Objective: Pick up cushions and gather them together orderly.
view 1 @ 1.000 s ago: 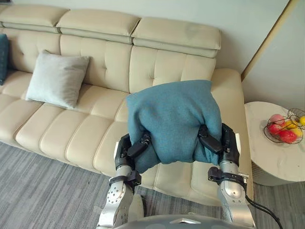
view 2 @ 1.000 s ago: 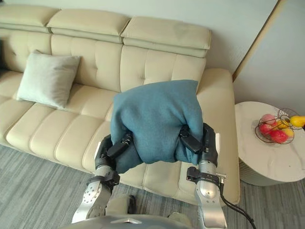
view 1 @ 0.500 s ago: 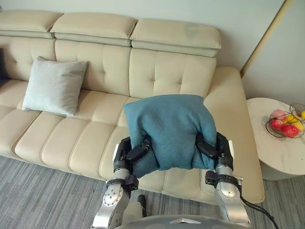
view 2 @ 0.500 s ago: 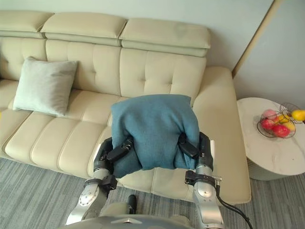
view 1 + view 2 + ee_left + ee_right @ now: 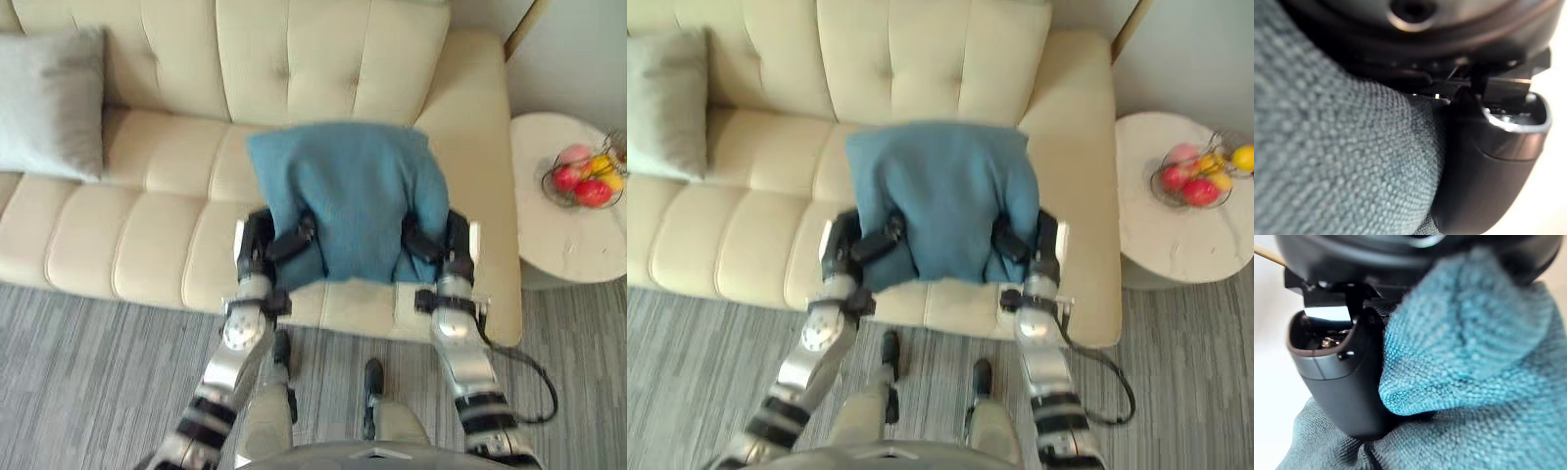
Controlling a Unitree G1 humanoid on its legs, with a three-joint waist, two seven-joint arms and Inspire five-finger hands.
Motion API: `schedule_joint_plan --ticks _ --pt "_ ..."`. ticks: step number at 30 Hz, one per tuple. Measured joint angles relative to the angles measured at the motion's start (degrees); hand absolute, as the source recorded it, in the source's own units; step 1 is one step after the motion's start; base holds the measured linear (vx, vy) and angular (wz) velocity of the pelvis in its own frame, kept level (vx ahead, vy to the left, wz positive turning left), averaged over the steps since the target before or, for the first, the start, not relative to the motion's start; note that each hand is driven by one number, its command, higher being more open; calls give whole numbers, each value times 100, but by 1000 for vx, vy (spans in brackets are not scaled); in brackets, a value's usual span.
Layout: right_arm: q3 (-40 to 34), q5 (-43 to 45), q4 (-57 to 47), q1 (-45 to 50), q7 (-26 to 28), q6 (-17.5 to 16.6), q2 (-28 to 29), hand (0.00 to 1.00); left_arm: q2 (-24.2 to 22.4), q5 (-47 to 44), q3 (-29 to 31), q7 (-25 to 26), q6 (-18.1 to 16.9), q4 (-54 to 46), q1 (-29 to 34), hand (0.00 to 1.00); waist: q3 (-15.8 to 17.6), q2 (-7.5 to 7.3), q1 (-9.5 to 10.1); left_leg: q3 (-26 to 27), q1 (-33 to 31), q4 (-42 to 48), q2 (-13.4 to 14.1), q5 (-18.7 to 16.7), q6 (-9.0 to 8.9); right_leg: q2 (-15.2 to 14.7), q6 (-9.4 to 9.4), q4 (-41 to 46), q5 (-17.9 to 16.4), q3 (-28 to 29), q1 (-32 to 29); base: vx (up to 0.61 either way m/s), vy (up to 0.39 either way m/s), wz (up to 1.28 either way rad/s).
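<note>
We hold the teal knitted square cushion at centre of the head view, over the seat's front edge. It's squeezed betw. the left hand at its 8 o'clock and the right hand at its 4 o'clock. Both hands are curled into its lower flanks w/ thumbs dug into the weave, as the wrist views show close up. Risk as we see it: the grip is low and the cushion soft, so most of its bulk stands above the hands w/ no backing. If one side eases or the arms swing fast, it'll prob. flop over or squirt out onto the grey striped carpet. A wide turn right could also clip the wire bowl of red and yellow fruit on the round white side table at 3 o'clock. Under the load is a cream tufted leather sofa; it looks smooth, so a cushion stood on edge may slide. The pale grey square cushion leans on the backrest at 10 o'clock, well apart, and is likely not the set-down spot.
</note>
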Motion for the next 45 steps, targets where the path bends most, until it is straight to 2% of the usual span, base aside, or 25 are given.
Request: schedule_joint_plan --ticks 3,4,5,6,7,8,11,14,18,22,24,29,34,38,41,45 --pt "-78 -95 333 -1289 -366 0 -238 0 148 9 22 381 -100 471 -1300 0 155 38 50 -7 -310 -131 7 190 8 14 26 59 73 8 -394 -65 -7 -2" --pt "-86 -106 460 -1544 -424 0 -282 0 193 9 26 427 -115 586 -1520 0 190 50 47 -12 -341 -149 6 219 2 17 29 58 82 7 -433 -68 -11 0" --pt "-92 -115 793 -2166 -529 0 -394 0 295 11 59 494 -125 878 -2076 100 297 83 44 -23 -417 -197 6 288 13 21 43 55 122 4 -525 -62 -13 2" --pt "-91 -148 1158 -2843 -639 0 -549 100 407 17 75 613 -184 1220 -2679 100 415 122 33 -50 -534 -206 4 348 4 21 49 49 167 0 -638 -50 -11 1" --pt "-92 -185 1315 -3137 -678 0 -598 100 455 18 101 650 -204 1341 -2913 100 464 143 33 -60 -591 -206 5 356 7 24 48 41 186 0 -688 0 0 0" --pt "-93 -229 1659 -3820 -763 -1 -702 100 514 106 253 704 -244 1655 -3478 100 627 177 27 -75 -705 -206 4 417 -29 22 56 12 241 -1 -796 0 0 0" --pt "-128 -282 2381 -4939 -908 -8 -763 100 657 213 517 835 -312 2513 -4535 100 914 229 17 -155 -906 -206 1 510 -48 24 54 -84 325 -40 -931 13 -1 2" --pt "-372 -291 3220 -5744 -1026 -7 -666 100 758 215 668 892 -313 3523 -5502 100 1128 228 0 -255 -1133 -206 5 563 -73 28 54 -75 325 -103 -1118 54 5 9" --pt "-639 -203 3791 -6167 -1138 7 -522 100 867 214 668 795 -306 4443 -6367 100 1282 221 3 -271 -1480 -205 0 568 -68 3 54 -64 325 -144 -1449 64 17 4" --pt "-758 598 3992 -6432 -1005 32 -489 100 828 212 710 489 -123 5047 -7011 100 1347 214 18 -255 -1985 -204 15 619 -8 -8 66 261 281 -228 -2094 38 26 -1" --pt "-754 884 3993 -6492 -855 48 -490 100 808 210 772 336 -35 5130 -7053 100 1507 207 24 -239 -2024 -203 13 619 -8 -34 82 563 198 -244 -2280 36 38 -1" --pt "-730 1183 3973 -6439 -696 95 -443 100 592 222 1096 121 27 5202 -6957 100 1525 189 40 -254 -2112 -196 39 618 -8 -130 86 1897 -213 -283 -3008 36 4 8" --pt "-571 1196 3233 -5650 -474 -3 -255 100 516 341 1814 20 -61 4800 -6044 100 1522 174 30 -63 -2037 -187 93 617 -10 -76 49 1942 -325 -207 -2996 65 -34 -11" --pt "-617 1194 2754 -4884 -430 -4 -228 100 449 363 2055 -81 -95 4560 -5536 100 1522 174 -17 -31 -1837 -190 123 613 -17 -53 11 1948 -348 -204 -2816 53 -20 -3" --pt "-729 1141 2304 -4354 -337 -9 -210 100 454 364 2153 -167 -84 4390 -5152 100 1519 172 -18 -26 -1659 -192 134 601 -130 -50 -18 1942 -367 -204 -2643 66 -25 -2" --pt "-873 1119 1464 -3684 -295 -28 -268 100 473 319 2560 -162 -71 4036 -4553 100 1516 167 -10 -32 -1487 -200 159 598 -170 -19 -83 1886 -409 -217 -2444 53 -44 -2"
